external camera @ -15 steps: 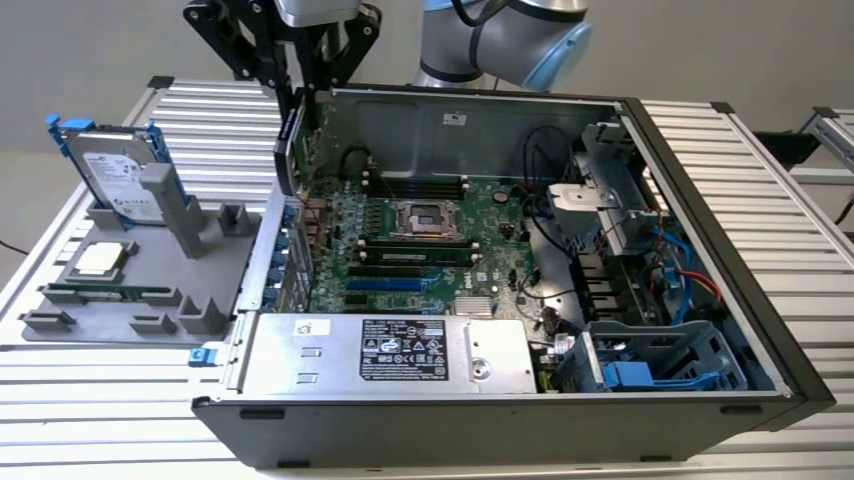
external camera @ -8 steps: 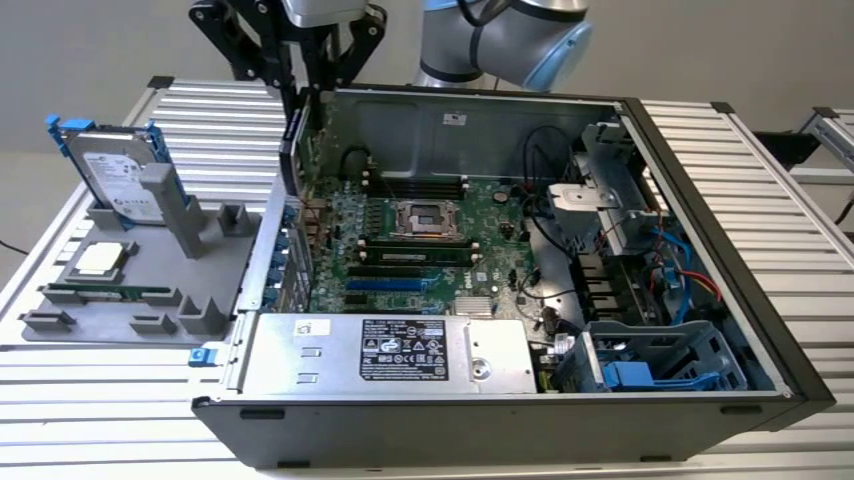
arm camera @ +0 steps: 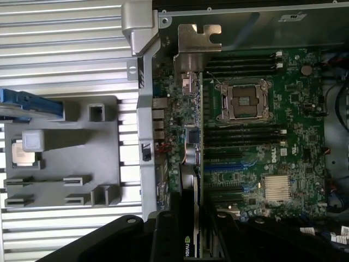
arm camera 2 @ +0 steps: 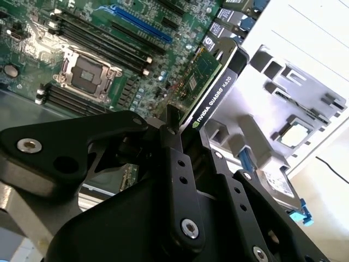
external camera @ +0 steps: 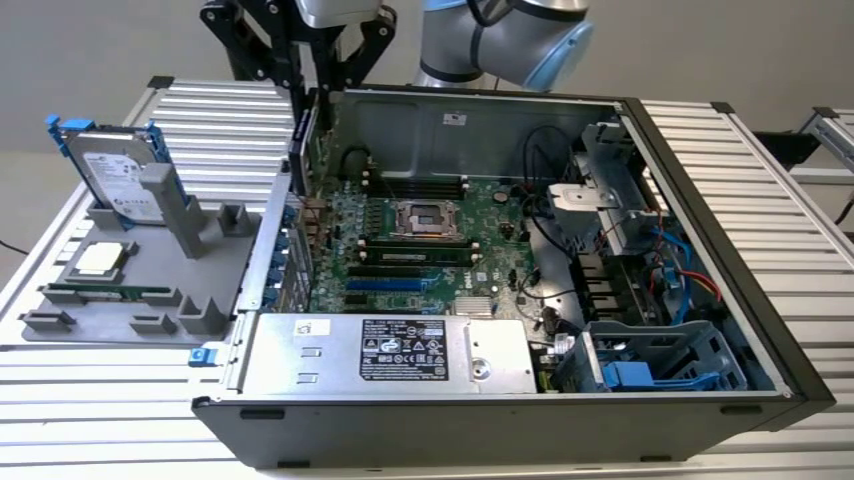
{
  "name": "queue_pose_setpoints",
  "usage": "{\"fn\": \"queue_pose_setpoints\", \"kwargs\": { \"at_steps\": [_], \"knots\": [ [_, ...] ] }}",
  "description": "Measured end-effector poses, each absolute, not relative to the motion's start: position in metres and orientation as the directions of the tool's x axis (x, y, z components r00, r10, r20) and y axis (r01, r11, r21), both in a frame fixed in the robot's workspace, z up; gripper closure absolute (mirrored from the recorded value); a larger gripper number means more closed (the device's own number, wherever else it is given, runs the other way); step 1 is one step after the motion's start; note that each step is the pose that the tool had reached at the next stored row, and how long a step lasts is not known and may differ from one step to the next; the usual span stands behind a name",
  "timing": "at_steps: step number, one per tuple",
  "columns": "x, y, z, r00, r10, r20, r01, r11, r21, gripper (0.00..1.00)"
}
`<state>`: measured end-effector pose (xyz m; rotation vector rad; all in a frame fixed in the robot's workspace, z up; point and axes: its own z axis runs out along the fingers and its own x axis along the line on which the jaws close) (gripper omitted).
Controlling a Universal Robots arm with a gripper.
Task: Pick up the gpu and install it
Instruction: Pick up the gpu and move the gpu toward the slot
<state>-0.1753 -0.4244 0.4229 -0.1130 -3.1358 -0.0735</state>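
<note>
In the exterior view my gripper [external camera: 314, 85] is shut on the gpu [external camera: 306, 140]. It holds the card on edge, upright, at the far left corner of the open computer case [external camera: 747, 250], just inside its port wall. In the second wrist view my black fingers [arm camera 2: 175, 158] clamp the gpu [arm camera 2: 210, 76], green board on one face and black cooler on the other, above the motherboard [arm camera 2: 82, 33]. The first wrist view looks along the gpu [arm camera: 192, 180] to its silver bracket [arm camera: 197, 46] by the case wall. Whether its lower edge touches the motherboard [external camera: 400, 240] I cannot tell.
A grey fixture [external camera: 134, 320] at the exterior view's left holds a silver hard drive [external camera: 114, 175] in a blue frame, a processor [external camera: 100, 258] and a memory stick [external camera: 107, 293]. A power supply [external camera: 387, 350] fills the case's near side. Cables [external camera: 667, 270] and drive cages lie at its right.
</note>
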Motion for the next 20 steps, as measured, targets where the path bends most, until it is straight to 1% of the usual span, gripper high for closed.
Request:
{"fn": "queue_pose_setpoints", "kwargs": {
  "at_steps": [20],
  "knots": [
    [-0.152,-0.424,0.423,-0.997,0.072,0.005,0.072,0.996,0.047,1.0]
  ]
}}
